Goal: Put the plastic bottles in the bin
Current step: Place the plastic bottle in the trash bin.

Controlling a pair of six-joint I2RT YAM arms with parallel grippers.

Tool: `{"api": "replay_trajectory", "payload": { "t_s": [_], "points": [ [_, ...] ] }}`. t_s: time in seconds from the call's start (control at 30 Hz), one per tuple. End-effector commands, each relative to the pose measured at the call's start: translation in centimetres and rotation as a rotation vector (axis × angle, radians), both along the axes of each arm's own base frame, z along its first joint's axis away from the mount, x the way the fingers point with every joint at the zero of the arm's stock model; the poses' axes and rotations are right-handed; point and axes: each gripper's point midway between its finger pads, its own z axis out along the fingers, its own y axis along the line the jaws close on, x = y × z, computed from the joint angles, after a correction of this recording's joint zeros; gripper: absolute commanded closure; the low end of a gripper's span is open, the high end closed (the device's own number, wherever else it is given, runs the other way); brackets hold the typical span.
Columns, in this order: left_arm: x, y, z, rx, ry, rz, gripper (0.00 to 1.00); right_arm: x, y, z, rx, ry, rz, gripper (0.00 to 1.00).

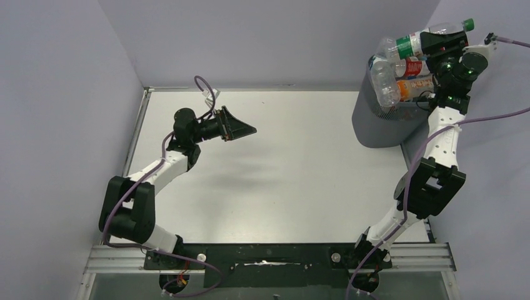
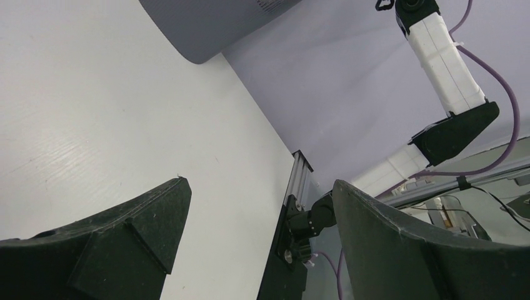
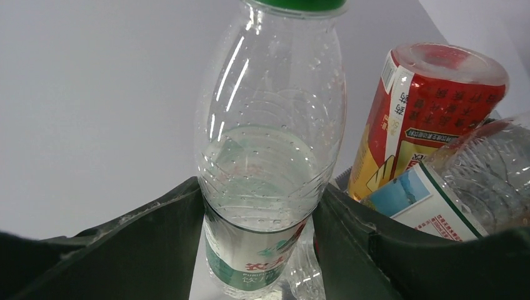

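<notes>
What worries me is the heap. The tall dark grey bin [image 1: 375, 128], at the far right corner of the white table [image 1: 281, 181], is piled above its rim, with a red-labelled bottle [image 1: 415, 67], an orange bottle [image 1: 417, 87] and a clear ribbed bottle [image 1: 382, 84] mounded on top. The clear plastic bottle with a green cap [image 1: 412, 42] is held lying across the very top of that mound, cap pointing toward the right wall. If it is let go here, I would expect it to roll off the pile rather than settle in, and it could drop beside or behind the bin. Pressing it down could just as easily nudge one of the upper bottles over the edge. The right gripper [image 1: 442, 44] has its two dark fingers set narrowly on either side of this bottle near its green-and-white label. In the wrist view the bottle fills the gap and touches both fingers, though I can't tell how firmly they press. The left gripper [image 1: 244, 130] hangs well apart over the left half of the table. Its jaws are spread wide with nothing between them, only bare tabletop and the bin's wall beyond.
</notes>
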Motion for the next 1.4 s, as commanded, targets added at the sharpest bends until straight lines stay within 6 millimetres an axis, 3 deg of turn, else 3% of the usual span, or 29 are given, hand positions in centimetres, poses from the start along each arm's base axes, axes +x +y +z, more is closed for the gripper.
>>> {"api": "replay_trajectory", "payload": {
  "t_s": [0.0, 0.37, 0.83, 1.37],
  "points": [
    [0.4, -1.6, 3.0, -0.02, -0.12, -0.028, 0.15, -0.8, -0.1, 4.7, -0.034, -0.152, 0.057, 0.38],
    [1.0, -3.4, 2.5, 0.004, -0.102, -0.041, 0.15, 0.6, -1.3, 3.0, 0.001, -0.122, 0.097, 0.24],
    [0.5, -4.6, 2.4, 0.016, -0.101, -0.052, 0.15, -0.3, -0.4, 2.3, 0.011, -0.124, 0.129, 0.24],
    [0.0, -4.7, 2.7, 0.019, -0.11, -0.05, 0.15, -2.2, 0.9, 3.4, 0.004, -0.146, 0.136, 0.24]
  ]
}}
